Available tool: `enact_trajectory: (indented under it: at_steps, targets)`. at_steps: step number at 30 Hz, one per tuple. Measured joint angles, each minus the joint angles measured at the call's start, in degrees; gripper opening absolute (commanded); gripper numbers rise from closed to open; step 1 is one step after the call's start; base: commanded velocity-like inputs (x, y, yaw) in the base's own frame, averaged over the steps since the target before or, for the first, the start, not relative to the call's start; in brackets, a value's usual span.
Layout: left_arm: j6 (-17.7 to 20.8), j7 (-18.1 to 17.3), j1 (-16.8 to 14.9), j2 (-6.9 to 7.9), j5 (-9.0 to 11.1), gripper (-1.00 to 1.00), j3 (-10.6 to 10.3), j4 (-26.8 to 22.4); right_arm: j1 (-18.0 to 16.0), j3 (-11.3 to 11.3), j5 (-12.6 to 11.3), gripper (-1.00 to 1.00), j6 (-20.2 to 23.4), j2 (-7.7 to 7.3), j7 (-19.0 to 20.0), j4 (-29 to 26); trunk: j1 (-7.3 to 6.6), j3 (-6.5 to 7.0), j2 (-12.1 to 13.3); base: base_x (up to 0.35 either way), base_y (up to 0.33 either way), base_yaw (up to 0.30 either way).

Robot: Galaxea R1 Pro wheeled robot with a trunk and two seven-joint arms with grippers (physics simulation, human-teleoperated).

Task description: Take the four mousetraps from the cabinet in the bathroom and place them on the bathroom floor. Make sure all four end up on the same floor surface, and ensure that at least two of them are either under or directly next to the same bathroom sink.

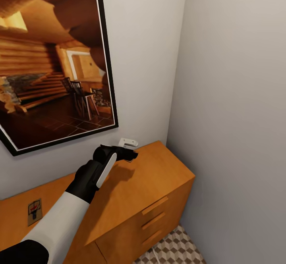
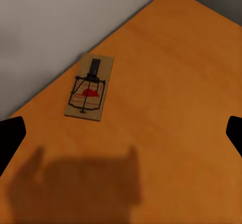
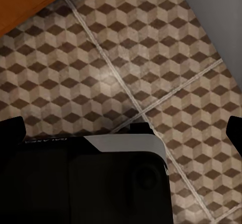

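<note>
Reaching for a trap on the cabinet top.

My left pincer (image 2: pixel 121 133) hangs spread wide and empty over the cabinet (image 1: pixel 159 176); a mousetrap (image 2: pixel 89 88) lies ahead of it, by the wall. Next I reckon: advance, lower, close.

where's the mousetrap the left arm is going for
In the left wrist view the mousetrap lies flat on the cabinet top, close to the wall edge, ahead of the open left gripper.
</note>
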Motion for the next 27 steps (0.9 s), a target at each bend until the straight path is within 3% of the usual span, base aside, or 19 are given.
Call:
enact_trajectory:
  at_steps: [27]
  targets:
    - [0.0,0.0,0.1,0.0,0.0,1.0,0.0,1.0,0.0,0.0,0.0,1.0,0.0,0.0,0.0,0.0,0.0,-1.36,0.0,0.0,0.0,0.0]
